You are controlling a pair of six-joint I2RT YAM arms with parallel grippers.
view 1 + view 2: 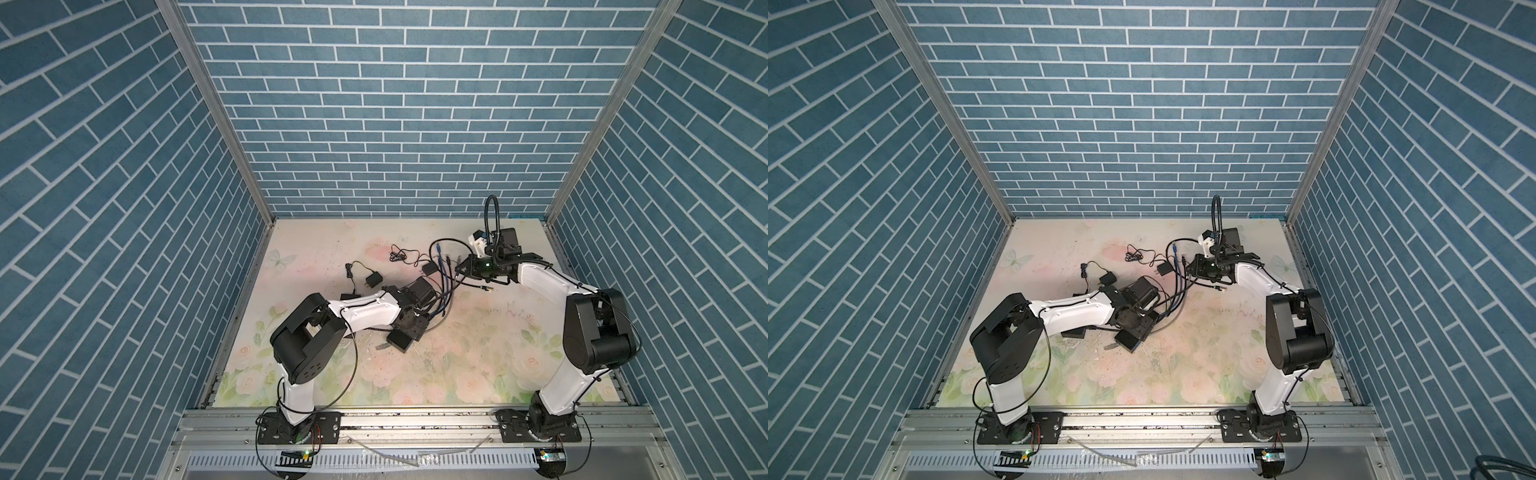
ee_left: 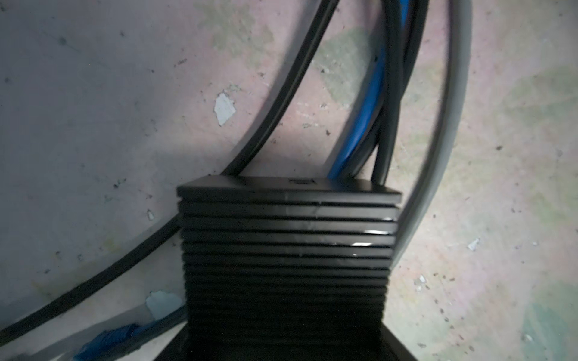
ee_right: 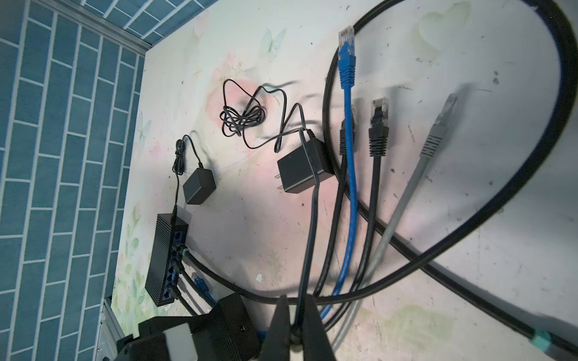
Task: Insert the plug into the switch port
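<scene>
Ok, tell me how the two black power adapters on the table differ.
The adapter by the network cables shows two metal prongs; the adapter nearer the wall hides its own in the right wrist picture. The first's cord sprawls in a loose tangle; the second's cord is bundled tight and runs to a switch. Both are black blocks lying on the table.

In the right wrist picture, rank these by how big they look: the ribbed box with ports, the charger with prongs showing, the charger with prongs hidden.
1. Ribbed box, largest.
2. Charger with prongs showing.
3. Charger with prongs hidden, smallest, though it lies farther from the camera, so its true size is unsure.
</scene>
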